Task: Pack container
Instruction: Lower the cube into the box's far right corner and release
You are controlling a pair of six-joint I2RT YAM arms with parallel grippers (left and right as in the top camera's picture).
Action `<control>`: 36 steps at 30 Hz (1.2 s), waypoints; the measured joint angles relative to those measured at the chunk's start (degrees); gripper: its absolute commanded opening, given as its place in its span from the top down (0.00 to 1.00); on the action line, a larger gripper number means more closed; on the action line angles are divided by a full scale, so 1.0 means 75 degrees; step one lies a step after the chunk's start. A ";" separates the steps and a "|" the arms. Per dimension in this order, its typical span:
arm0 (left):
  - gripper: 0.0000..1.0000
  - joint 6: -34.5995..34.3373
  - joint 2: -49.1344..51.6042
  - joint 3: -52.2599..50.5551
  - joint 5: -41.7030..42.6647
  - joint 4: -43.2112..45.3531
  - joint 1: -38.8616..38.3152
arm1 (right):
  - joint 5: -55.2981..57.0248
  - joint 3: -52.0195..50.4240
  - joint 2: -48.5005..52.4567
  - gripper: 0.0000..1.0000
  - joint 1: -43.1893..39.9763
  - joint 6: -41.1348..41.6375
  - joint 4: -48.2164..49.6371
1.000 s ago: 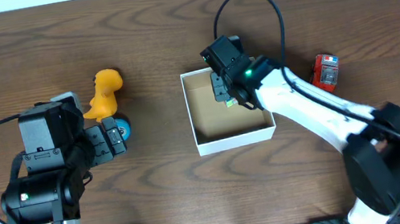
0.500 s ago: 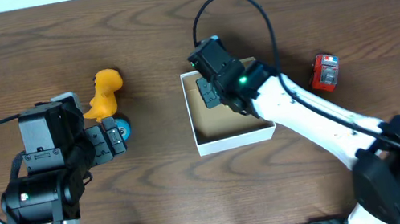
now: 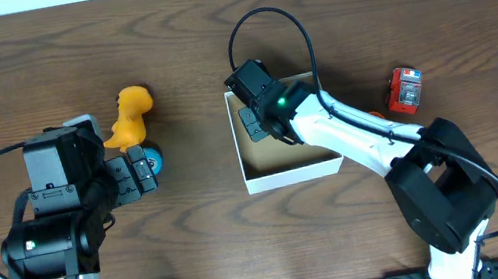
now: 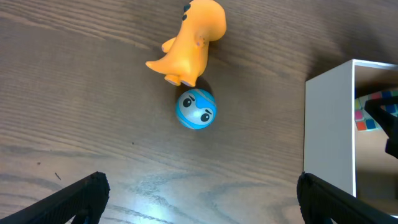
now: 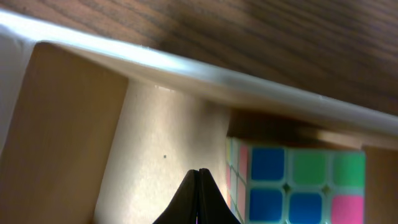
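The container [image 3: 292,170] is a shallow white-walled box with a brown cardboard inside, at the table's middle. My right gripper [image 3: 253,125] is inside it near the left wall. In the right wrist view its fingers [image 5: 199,186] are shut on nothing, just above the cardboard floor, with a colourful puzzle cube [image 5: 292,186] beside them against the container's wall [image 5: 186,71]. My left gripper [image 4: 199,202] is open and empty, high over the table. A blue ball with a face [image 4: 196,109] and an orange dinosaur [image 4: 189,40] lie ahead of it.
A red toy [image 3: 406,90] lies on the table right of the container. The dinosaur [image 3: 130,117] and ball [image 3: 153,159] are left of the container. The container's left wall [image 4: 326,124] shows at the right of the left wrist view, with the cube [image 4: 364,115] inside.
My right gripper has moved leftward inside the container, from its back right part to near the left wall. The left arm and the toys have not moved.
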 measured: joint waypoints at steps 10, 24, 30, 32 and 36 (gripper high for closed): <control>0.02 0.0000 0.0000 0.0000 0.0000 0.0000 0.0000 | 0.0399 0.0000 0.0268 0.99 -0.0417 0.0026 0.0111; 0.02 0.0000 0.0000 0.0000 0.0000 0.0000 0.0000 | 0.0766 0.0000 0.0268 0.99 -0.0629 0.0361 0.0093; 0.02 0.0000 0.0000 0.0000 0.0000 0.0000 0.0000 | 0.1116 0.0000 0.0268 0.96 -0.0629 0.0868 -0.0154; 0.02 0.0000 0.0000 0.0000 0.0000 0.0000 0.0000 | 0.1212 0.0000 0.0268 0.91 -0.0629 0.0994 -0.0160; 0.02 0.0000 0.0000 0.0000 0.0000 0.0000 0.0000 | 0.1262 0.0000 0.0268 0.88 -0.0629 0.1096 -0.0152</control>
